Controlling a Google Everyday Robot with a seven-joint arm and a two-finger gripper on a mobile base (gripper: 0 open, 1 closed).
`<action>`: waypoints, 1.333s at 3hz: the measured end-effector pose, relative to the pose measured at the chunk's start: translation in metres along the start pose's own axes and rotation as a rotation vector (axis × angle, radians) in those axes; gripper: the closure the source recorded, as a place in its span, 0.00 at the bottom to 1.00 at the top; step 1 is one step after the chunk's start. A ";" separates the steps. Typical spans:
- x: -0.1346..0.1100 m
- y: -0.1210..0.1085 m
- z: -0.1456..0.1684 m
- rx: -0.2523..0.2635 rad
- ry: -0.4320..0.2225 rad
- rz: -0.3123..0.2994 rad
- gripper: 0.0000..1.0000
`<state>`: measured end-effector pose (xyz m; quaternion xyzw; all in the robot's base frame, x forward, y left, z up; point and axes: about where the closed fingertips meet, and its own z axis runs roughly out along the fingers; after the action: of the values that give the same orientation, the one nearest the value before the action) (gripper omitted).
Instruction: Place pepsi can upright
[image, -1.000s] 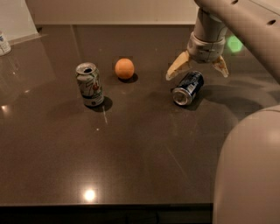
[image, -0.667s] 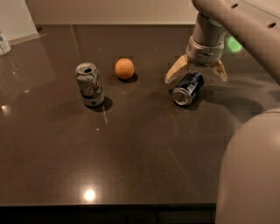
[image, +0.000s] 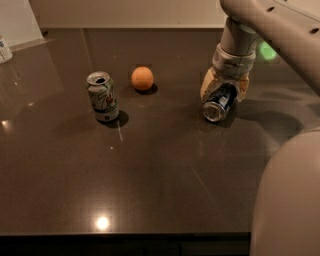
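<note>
The pepsi can (image: 217, 106) is dark blue with silver ends and lies on its side on the dark table (image: 160, 180), right of centre, its silver end facing the camera. My gripper (image: 225, 91) is down over the can's far half. Its tan fingers (image: 207, 85) sit on either side of the can. The can still rests on the table.
A silver-white can with green and red markings (image: 102, 97) stands upright at the left. An orange ball (image: 142, 78) lies between the two cans, further back. My robot body (image: 290, 200) fills the lower right. A white object (image: 4, 49) sits at the far left edge.
My gripper has come down lower over the pepsi can and its fingers have drawn in toward the can's sides. The can has shifted slightly to the right; the other can and the ball have not moved.
</note>
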<state>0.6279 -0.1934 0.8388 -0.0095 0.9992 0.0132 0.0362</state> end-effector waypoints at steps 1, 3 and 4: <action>0.001 0.001 -0.003 -0.011 -0.005 -0.007 0.65; -0.014 0.018 -0.038 -0.112 -0.119 -0.217 1.00; -0.027 0.030 -0.066 -0.183 -0.261 -0.393 1.00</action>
<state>0.6492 -0.1646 0.9076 -0.2051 0.9597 0.0972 0.1657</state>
